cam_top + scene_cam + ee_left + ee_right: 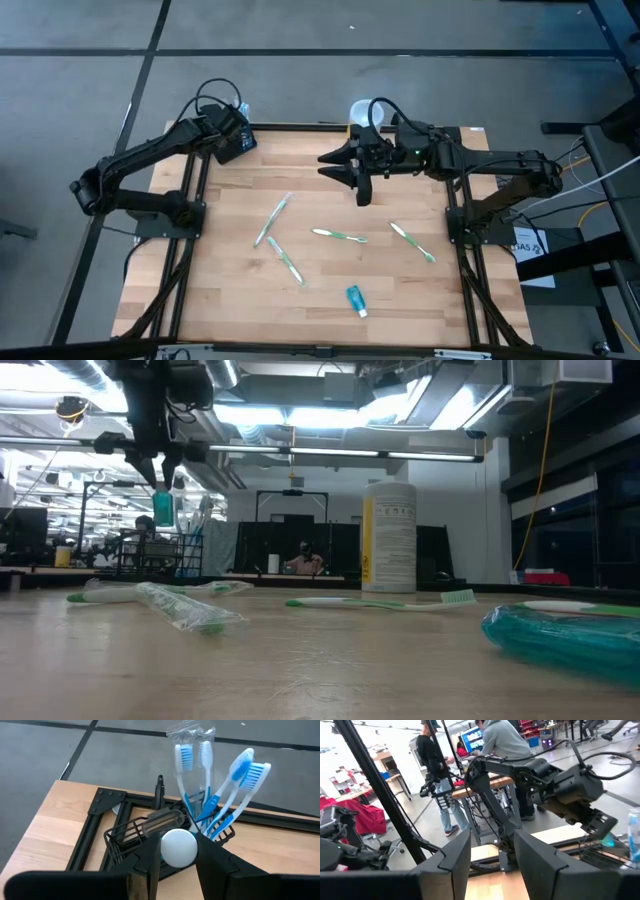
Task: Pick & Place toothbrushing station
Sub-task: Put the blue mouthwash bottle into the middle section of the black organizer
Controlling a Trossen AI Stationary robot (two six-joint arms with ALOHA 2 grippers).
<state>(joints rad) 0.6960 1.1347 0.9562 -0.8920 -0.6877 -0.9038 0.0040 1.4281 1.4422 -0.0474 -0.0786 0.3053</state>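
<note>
The left gripper point(230, 138) is at the back left corner of the table point(225, 300). Its two fingers point(147, 862) stand close together, one on each side of the white cap of a small teal tube, and they seem to pinch it. Right in front of this gripper, touching the tube or just behind it, is the station point(125, 837). It looks like a small black wire holder, and it sits over the black frame at that same corner. I cannot tell if it rests there or is lifted a bit, or which way its long side runs. Blue and white brushes point(235, 785) stand in it. They lean away from each other like a fan, and one of them has a clear wrap on it. So the station is as near to the left gripper as it can be, and I think this arm should do the next move. It would have to go slowly so the brushes do not tip out. The right gripper point(492, 862) hangs over the back middle of the table, well apart from the station. Its fingers are partly open and nothing is between them. Behind it stands a white canister. Loose brushes point(340, 236) and a small tube point(355, 298) lie flat on the wood, closer to the front.
</note>
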